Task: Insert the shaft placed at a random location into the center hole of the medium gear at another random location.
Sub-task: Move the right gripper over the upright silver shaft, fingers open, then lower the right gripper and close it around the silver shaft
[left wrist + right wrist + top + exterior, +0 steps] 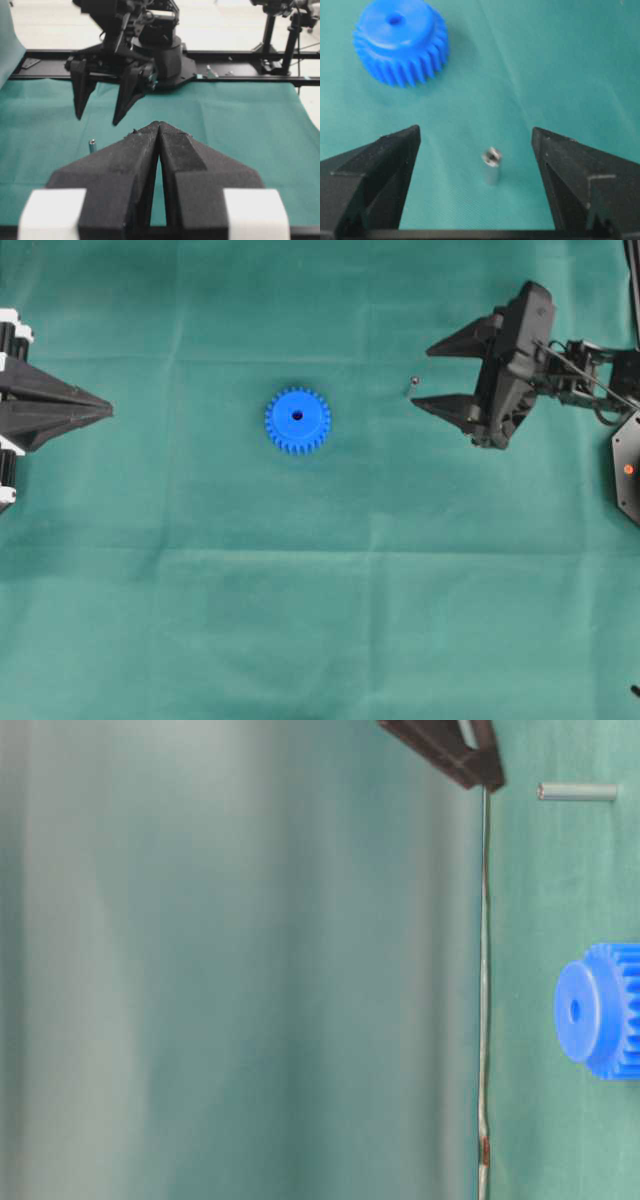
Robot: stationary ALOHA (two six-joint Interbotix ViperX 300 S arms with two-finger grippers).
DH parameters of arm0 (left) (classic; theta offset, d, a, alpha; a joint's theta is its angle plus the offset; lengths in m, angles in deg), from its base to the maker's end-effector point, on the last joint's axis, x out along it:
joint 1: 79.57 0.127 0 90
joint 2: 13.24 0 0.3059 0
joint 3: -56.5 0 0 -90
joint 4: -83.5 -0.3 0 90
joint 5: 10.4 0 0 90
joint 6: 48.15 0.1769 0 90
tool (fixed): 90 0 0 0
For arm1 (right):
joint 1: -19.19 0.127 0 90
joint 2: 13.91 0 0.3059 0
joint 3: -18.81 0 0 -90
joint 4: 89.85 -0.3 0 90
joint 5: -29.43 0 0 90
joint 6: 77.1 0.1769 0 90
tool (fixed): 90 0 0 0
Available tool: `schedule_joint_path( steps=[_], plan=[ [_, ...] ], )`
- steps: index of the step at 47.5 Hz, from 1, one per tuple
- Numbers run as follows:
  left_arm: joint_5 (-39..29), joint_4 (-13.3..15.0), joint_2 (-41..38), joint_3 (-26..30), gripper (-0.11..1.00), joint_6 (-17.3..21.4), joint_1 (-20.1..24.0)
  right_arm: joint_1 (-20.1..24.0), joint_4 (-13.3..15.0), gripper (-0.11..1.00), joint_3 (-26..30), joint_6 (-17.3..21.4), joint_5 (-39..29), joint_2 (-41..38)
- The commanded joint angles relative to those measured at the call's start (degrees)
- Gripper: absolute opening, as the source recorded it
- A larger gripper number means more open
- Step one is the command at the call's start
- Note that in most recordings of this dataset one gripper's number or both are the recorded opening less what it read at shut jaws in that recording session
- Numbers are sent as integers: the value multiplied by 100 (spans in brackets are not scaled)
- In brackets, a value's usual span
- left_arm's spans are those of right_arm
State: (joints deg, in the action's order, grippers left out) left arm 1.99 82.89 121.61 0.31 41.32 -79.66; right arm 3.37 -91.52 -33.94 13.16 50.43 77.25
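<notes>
The medium gear (297,420) is a bright blue toothed disc lying flat mid-table, its dark center hole (297,415) facing up. It also shows in the right wrist view, gear (400,42) and center hole (395,20). The shaft (413,383), a tiny silvery pin, stands upright on the cloth to the gear's right. My right gripper (422,375) is open, one finger on each side of the shaft (491,165) and neither touching it. My left gripper (108,410) rests shut and empty at the far left; the gear is hidden behind it in the left wrist view.
Green cloth (300,620) covers the table, with shallow fold lines. The table-level view is turned sideways and shows the gear (600,1010), the shaft (578,792) and one right finger (450,750). A black frame rail (240,55) and stands lie beyond the cloth's far edge.
</notes>
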Motion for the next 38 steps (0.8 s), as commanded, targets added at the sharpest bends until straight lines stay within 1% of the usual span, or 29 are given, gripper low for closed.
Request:
schedule_joint_path(
  steps=[1, 15, 29, 34, 38],
  plan=[
    [35, -18, -44, 149, 0, -9, 0, -70, -9, 90, 123, -53, 158, -158],
    [26, -18, -53, 141, 0, 0, 0, -70, -9, 89, 158, -53, 483, -677],
    [26, -18, -62, 132, 0, -9, 0, -70, -9, 89, 220, -53, 563, -791],
    [26, -18, -62, 132, 0, -9, 0, -70, -9, 87, 229, -53, 554, -817],
    [26, -18, -62, 132, 0, -9, 0, -70, -9, 81, 237, -53, 536, -826]
  ],
)
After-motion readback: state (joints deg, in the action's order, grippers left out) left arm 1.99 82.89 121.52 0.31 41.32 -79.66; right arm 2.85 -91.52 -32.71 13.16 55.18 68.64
